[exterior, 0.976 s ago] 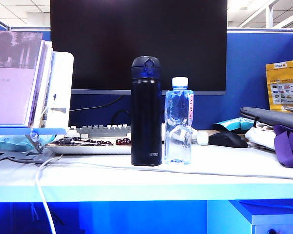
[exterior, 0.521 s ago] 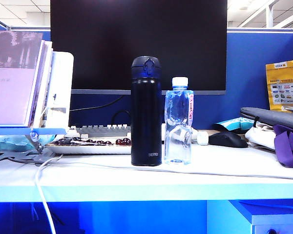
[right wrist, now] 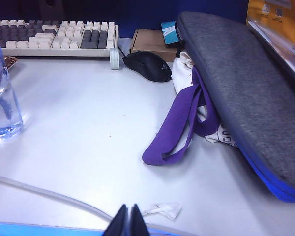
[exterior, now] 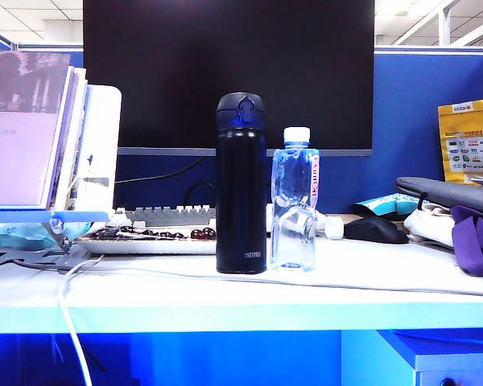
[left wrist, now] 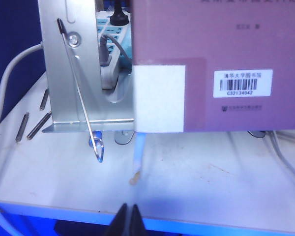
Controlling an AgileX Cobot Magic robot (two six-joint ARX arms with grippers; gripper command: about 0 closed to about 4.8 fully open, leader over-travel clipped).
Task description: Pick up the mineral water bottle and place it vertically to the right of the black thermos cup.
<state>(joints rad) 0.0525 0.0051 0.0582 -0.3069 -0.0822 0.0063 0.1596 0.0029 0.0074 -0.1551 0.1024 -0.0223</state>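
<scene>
The black thermos cup stands upright at the middle of the white desk. The mineral water bottle, clear with a white cap and red lettering, stands upright just right of it, almost touching; its base also shows in the right wrist view. Neither arm appears in the exterior view. My left gripper is shut and empty at the desk's front edge, facing a metal book stand. My right gripper is shut and empty at the front edge, well away from the bottle.
A purple book leans on the stand at the left. A keyboard and black mouse lie behind the bottle. A grey case with a purple strap fills the right side. A white cable runs along the front.
Nothing has moved in the exterior view; thermos and bottle stand as before.
</scene>
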